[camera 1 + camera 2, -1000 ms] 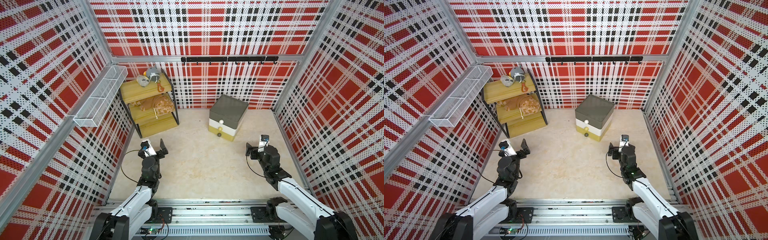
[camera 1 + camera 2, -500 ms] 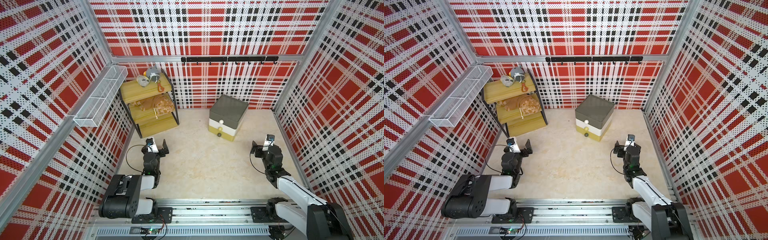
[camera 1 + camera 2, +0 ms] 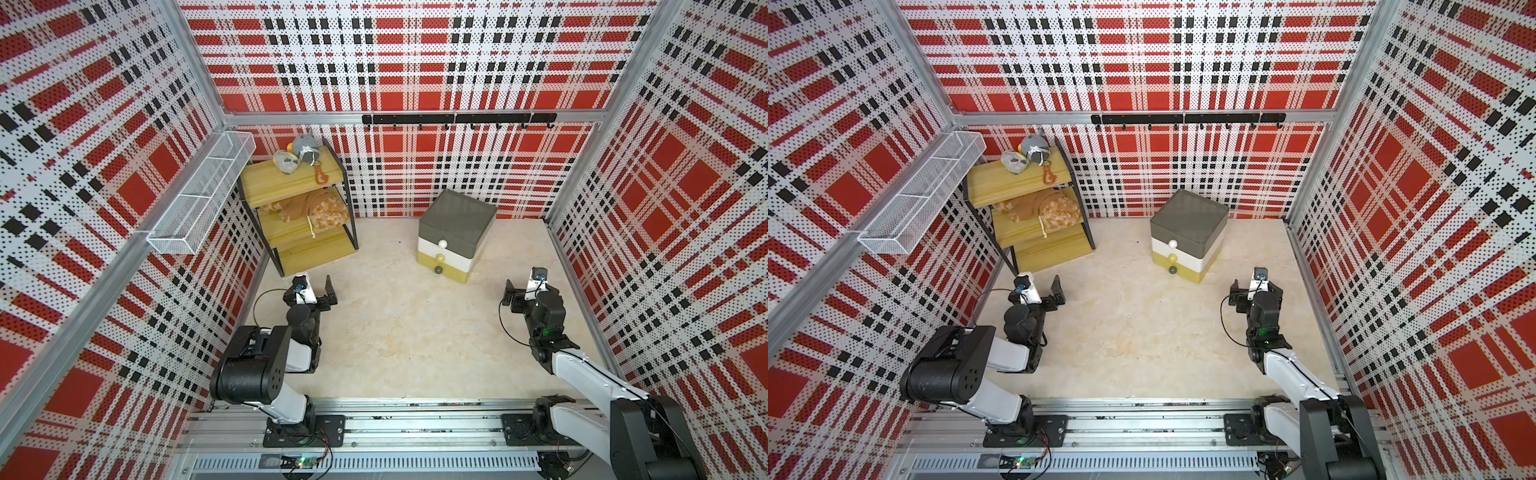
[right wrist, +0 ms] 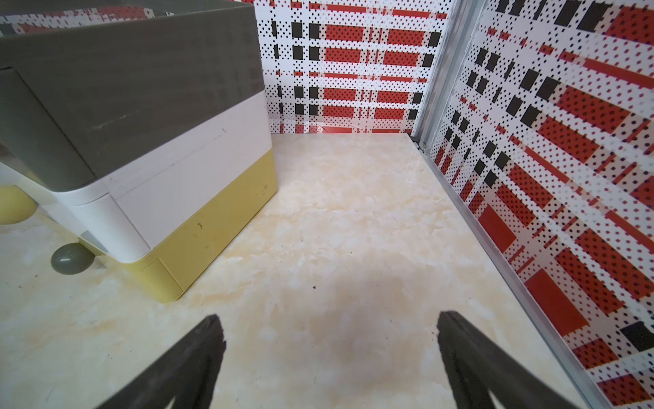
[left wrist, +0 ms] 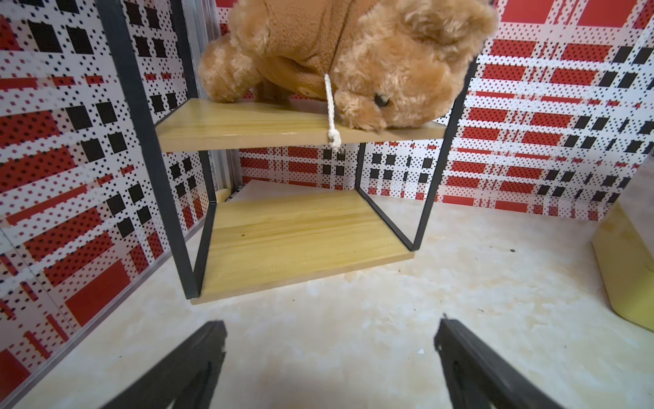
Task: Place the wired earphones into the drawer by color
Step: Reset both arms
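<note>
No wired earphones show in any view. The drawer (image 3: 455, 216) (image 3: 1187, 220) stands at the back of the floor, right of centre, with its dark grey, white and mustard tiers all pushed in. My left gripper (image 3: 316, 291) (image 3: 1040, 296) (image 5: 331, 340) hangs open and empty some way above the floor in front of the shelf rack. My right gripper (image 3: 528, 293) (image 3: 1255, 295) (image 4: 331, 333) is open and empty too. It sits low by the right wall, a short way in front of the drawer (image 4: 141, 141) and to its right.
A yellow wooden shelf rack (image 3: 297, 216) (image 5: 290, 233) stands at the back left with a teddy bear (image 5: 354, 60) on its middle board and small plush toys (image 3: 305, 147) on top. A white wire basket (image 3: 203, 195) juts from the left wall. A black hook rail (image 3: 457, 119) runs along the back wall.
The left arm has folded its elbow up and back toward the front rail, with its gripper staying near the same spot. The right gripper has shifted slightly toward the right wall. Both jaws stayed open.
</note>
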Robot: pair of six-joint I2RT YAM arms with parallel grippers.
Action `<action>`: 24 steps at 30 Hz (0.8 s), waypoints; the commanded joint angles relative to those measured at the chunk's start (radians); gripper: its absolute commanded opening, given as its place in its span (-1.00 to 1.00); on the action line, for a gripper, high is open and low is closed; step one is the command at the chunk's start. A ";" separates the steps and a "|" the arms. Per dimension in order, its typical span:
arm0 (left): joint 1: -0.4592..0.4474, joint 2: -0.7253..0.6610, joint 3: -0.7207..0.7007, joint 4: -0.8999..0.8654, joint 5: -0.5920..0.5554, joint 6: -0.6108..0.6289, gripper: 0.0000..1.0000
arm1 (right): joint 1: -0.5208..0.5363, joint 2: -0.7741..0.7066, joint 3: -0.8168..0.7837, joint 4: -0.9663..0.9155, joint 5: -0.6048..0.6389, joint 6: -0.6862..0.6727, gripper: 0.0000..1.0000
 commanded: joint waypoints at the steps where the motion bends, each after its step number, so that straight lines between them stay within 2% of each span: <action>1: 0.007 0.007 0.014 0.029 0.017 -0.002 0.98 | -0.022 0.009 0.010 0.051 -0.010 -0.023 1.00; 6: 0.005 0.008 0.014 0.029 0.010 -0.001 0.98 | -0.046 0.042 0.012 0.089 -0.059 -0.022 1.00; 12: -0.025 0.003 0.009 0.029 -0.061 0.012 0.98 | -0.091 0.105 -0.007 0.184 -0.094 -0.011 1.00; 18: -0.018 0.005 0.012 0.028 -0.044 0.010 0.98 | -0.106 0.292 -0.001 0.353 -0.161 0.035 1.00; 21: -0.013 0.005 0.013 0.028 -0.033 0.007 0.98 | -0.106 0.318 0.020 0.353 -0.176 0.041 1.00; 24: -0.012 0.005 0.014 0.028 -0.031 0.007 0.98 | -0.104 0.393 -0.020 0.502 -0.212 0.036 1.00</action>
